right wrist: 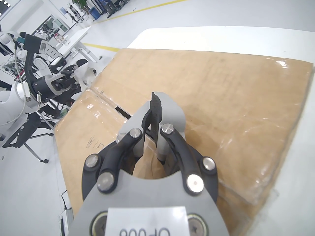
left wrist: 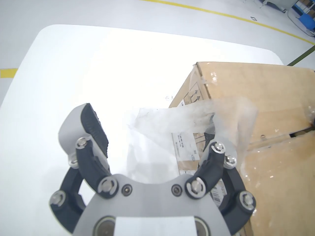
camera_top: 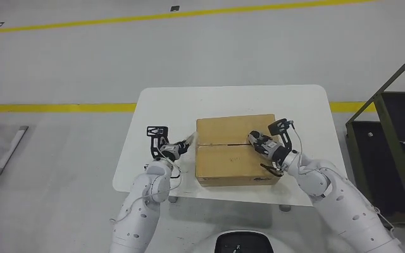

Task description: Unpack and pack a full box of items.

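White rounded table, brown cardboard box at centre. At its 9 o'clock the left gripper is spread; its wrist view reveals crinkled clear tape. The right gripper, pressed together, is over the lid's 3 o'clock.

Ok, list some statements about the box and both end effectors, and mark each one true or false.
The box sits on the white table. True.
The box is open on top. False: it is closed.
The left end effector is open beside the box. True.
The right end effector is spread wide over bare table. False: it is shut, above the box.
Loose clear tape hangs by the left end effector. True.
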